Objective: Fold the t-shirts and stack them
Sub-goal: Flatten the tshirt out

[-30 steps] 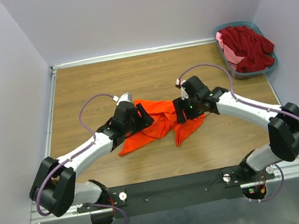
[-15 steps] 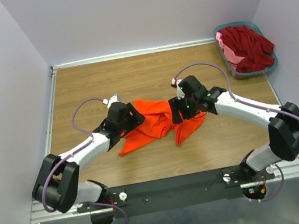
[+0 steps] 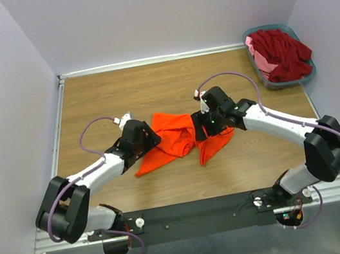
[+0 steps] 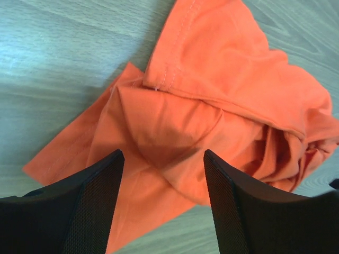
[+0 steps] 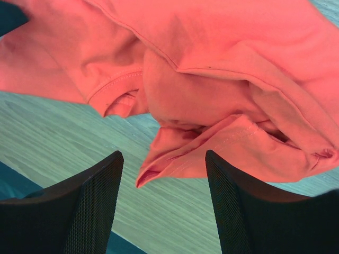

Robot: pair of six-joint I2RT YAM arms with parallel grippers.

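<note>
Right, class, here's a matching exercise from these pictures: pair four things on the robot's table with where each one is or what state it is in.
Column one
1. orange t-shirt
2. dark red t-shirt
3. basket
4. left gripper

Column two
A. at the far right corner of the table
B. crumpled mid-table, unfolded
C. open, over orange fabric
D. heaped in the basket

Pairs: 1-B, 2-D, 3-A, 4-C

The left jaws have drawn back leftward to the orange t-shirt (image 3: 175, 140)'s edge.
</note>
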